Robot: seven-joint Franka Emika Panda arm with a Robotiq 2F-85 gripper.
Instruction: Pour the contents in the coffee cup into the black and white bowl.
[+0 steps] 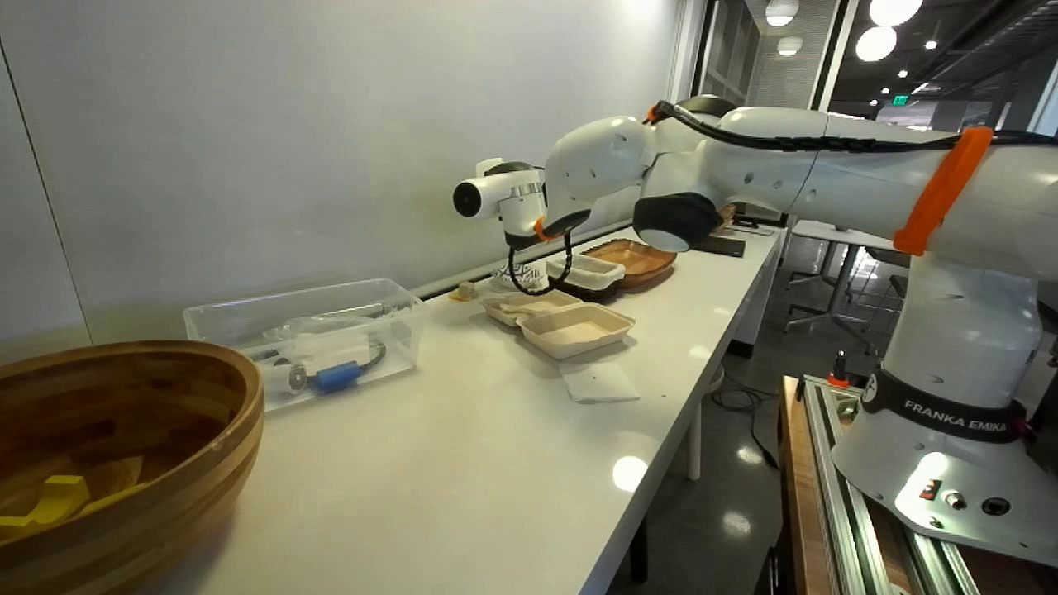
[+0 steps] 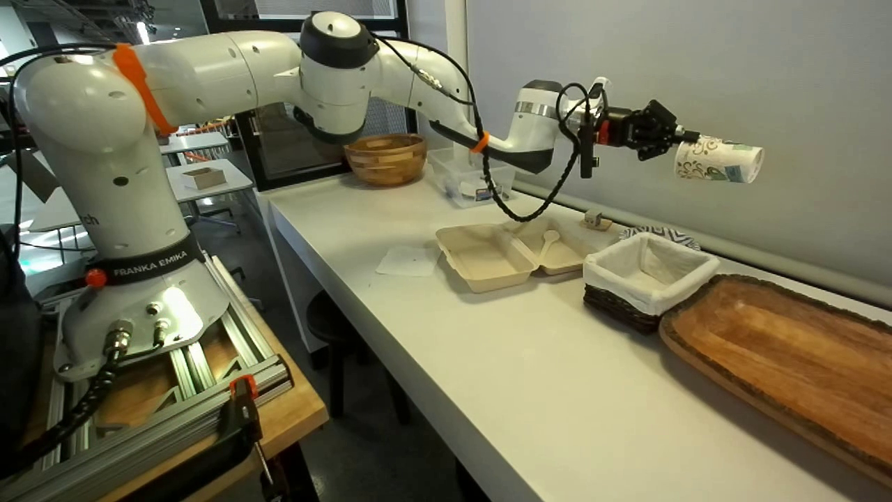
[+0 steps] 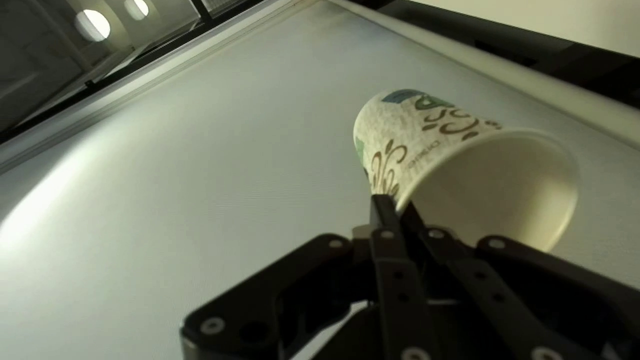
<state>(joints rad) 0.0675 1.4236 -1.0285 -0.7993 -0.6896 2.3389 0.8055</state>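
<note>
The coffee cup (image 2: 719, 160) is a white paper cup with brown swirls and green and blue patches. No lid shows on it. It is tipped onto its side in the air, high above the table and near the wall. My gripper (image 2: 688, 137) is shut on the cup's rim. In the wrist view one fingertip of the gripper (image 3: 398, 204) is inside the cup (image 3: 430, 125) and one outside; I see no contents in its mouth. The black and white bowl (image 2: 660, 235) stands below, partly hidden behind a basket; the arm's cable crosses near it (image 1: 519, 275).
A cloth-lined basket (image 2: 644, 268) stands in front of the bowl, beside a long wooden tray (image 2: 787, 348). An open takeout container (image 2: 488, 254) holds a pale spoon (image 2: 549, 240). A clear bin (image 1: 306, 330) and large wooden bowl (image 1: 165, 463) stand farther along. The wall (image 2: 662, 70) borders the table.
</note>
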